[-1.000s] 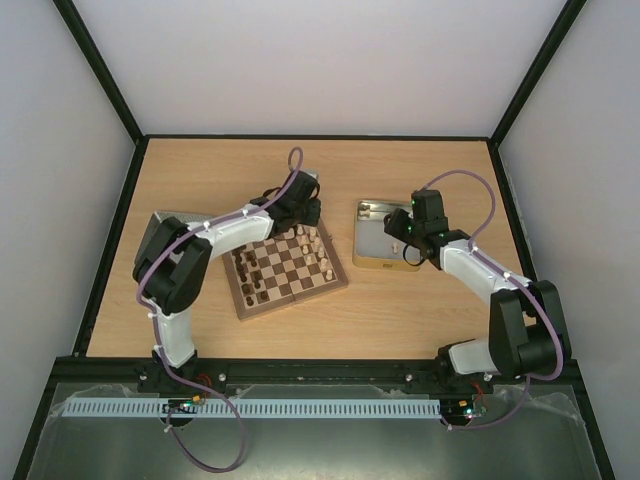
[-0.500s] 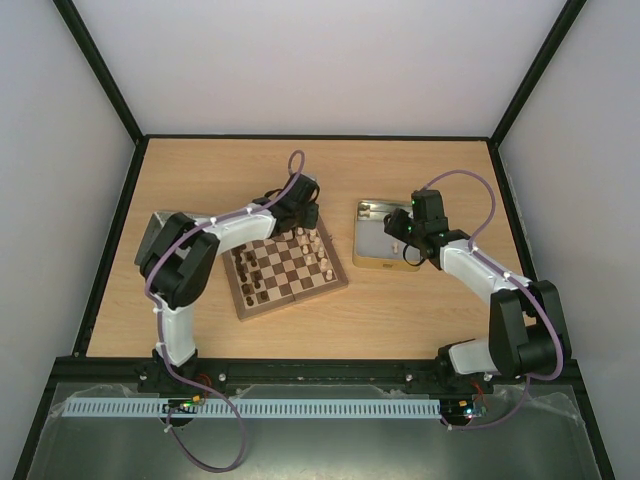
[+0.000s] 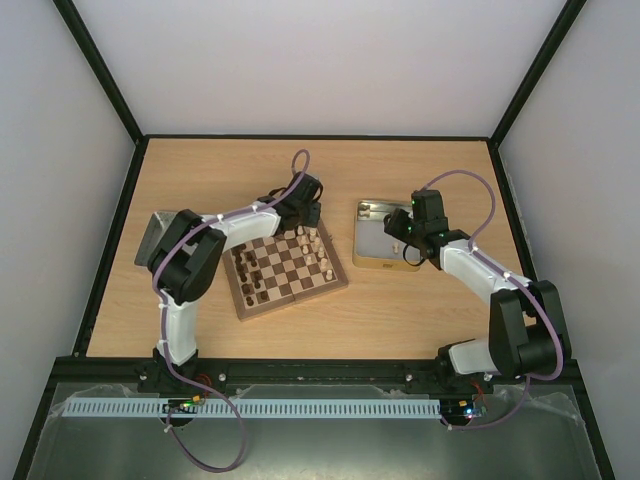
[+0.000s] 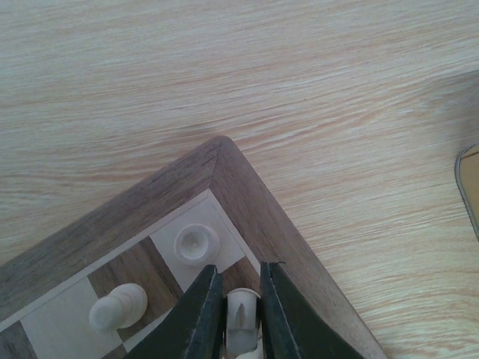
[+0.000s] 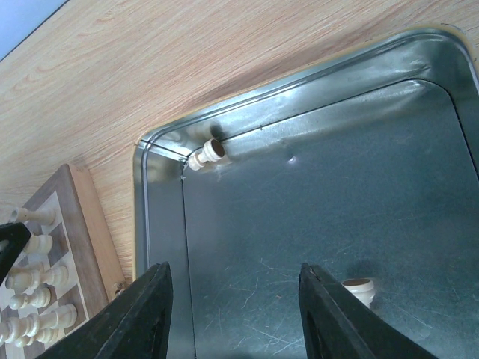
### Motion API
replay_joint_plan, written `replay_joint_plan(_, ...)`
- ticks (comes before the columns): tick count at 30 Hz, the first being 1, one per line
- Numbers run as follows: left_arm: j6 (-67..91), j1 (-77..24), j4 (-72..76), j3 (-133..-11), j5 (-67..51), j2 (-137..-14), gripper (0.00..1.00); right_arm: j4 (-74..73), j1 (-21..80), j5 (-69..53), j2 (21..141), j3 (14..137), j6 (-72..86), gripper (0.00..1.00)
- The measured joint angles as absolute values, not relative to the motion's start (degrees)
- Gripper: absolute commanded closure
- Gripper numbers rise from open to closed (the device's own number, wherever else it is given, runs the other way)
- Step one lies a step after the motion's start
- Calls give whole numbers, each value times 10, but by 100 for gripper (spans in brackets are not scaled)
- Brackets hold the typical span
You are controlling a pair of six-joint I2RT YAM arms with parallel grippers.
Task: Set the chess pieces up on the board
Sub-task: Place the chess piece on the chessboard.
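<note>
Partly cropped: left hand [image 4: 241, 274] nipping cream piece [image 4: 241, 323]; right hand [image 5: 234, 274] half-open, empty, over tin [image 5: 160, 139].

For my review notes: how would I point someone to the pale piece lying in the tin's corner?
Start at the metal tin right of the board. In its corner nearest the board, a pale chess piece lies on its side against the wall. The other pale piece in view sits out on the open floor.
</note>
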State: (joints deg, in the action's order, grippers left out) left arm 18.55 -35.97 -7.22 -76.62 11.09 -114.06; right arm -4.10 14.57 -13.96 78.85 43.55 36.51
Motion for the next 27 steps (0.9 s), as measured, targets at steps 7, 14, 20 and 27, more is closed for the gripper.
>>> replay_joint_plan(7, 182, -360, -72, -780, 119, -1144, 80, -41, 146, -140, 788, 435, 365, 54)
replay_joint_plan(14, 182, -360, -72, -781, 118, -1152, 80, -41, 146, -140, 788, 435, 365, 54)
replay_joint_plan(20, 182, -360, -75, -781, 114, -1153, 78, -41, 146, -140, 788, 435, 360, 54)
replay_joint_plan(27, 187, -357, -83, -781, 94, -1148, 76, -60, 146, -150, 788, 449, 351, 54)
